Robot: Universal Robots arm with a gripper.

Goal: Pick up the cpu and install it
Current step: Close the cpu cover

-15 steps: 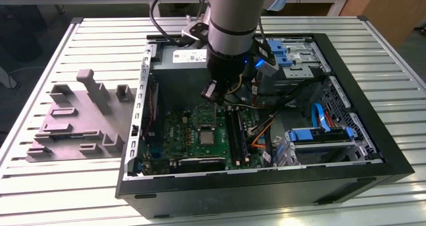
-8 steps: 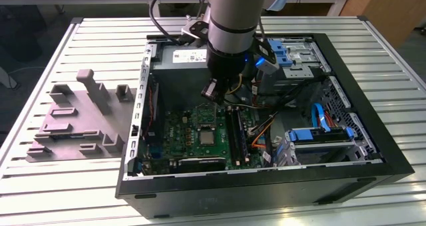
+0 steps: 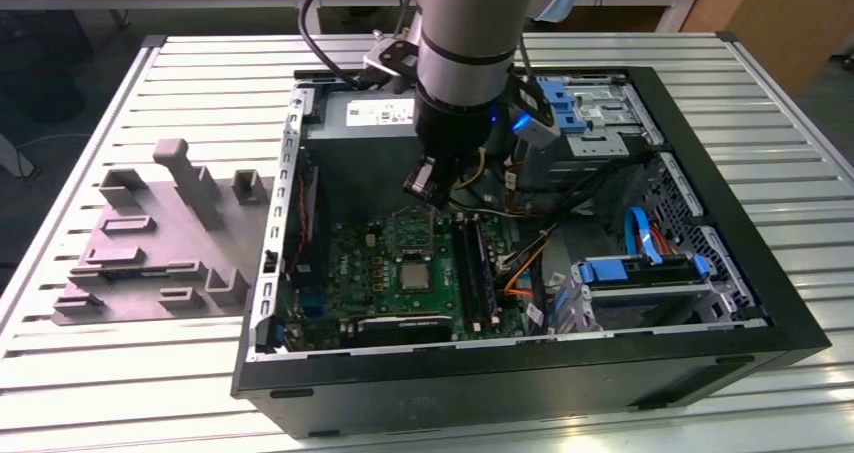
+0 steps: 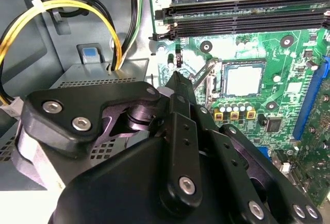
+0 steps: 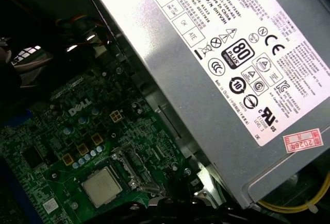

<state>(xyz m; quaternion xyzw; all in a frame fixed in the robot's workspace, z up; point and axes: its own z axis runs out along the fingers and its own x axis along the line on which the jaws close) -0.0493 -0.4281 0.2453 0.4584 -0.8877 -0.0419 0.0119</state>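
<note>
- The open computer case (image 3: pixel 534 363) lies on its side on a slatted metal worktop (image 3: pixel 160 373), with its green circuit board (image 3: pixel 387 273) facing up.
- The robot arm (image 3: pixel 467 33) reaches down into the case from above, and its hand (image 3: pixel 424 188) hangs over the upper part of the board, beside the grey power supply box (image 3: pixel 367 113).
- In the second wrist view the hand (image 4: pixel 178 82) shows as black linkages running to a narrow tip; the fingers look drawn together there with nothing between them.
- The cpu (image 3: pixel 415 276) sits flat in its metal-framed socket on the board, its pale silvery top facing up.
- In both wrist views the cpu (image 4: pixel 243 79) (image 5: pixel 101 186) lies apart from the hand, not touched by it.
- In the second wrist view a thin metal lever (image 4: pixel 203 74) stands up at the socket's edge, just beyond the hand's tip.
- Long black memory slots (image 4: pixel 242 15) run along the board near the socket.
- Yellow and black wires (image 4: pixel 67 13) loop beside the power supply box.
- On the worktop at the exterior view's left, well apart from the case, rests a grey-purple plastic tray (image 3: pixel 147 243) with raised blocks.
</note>
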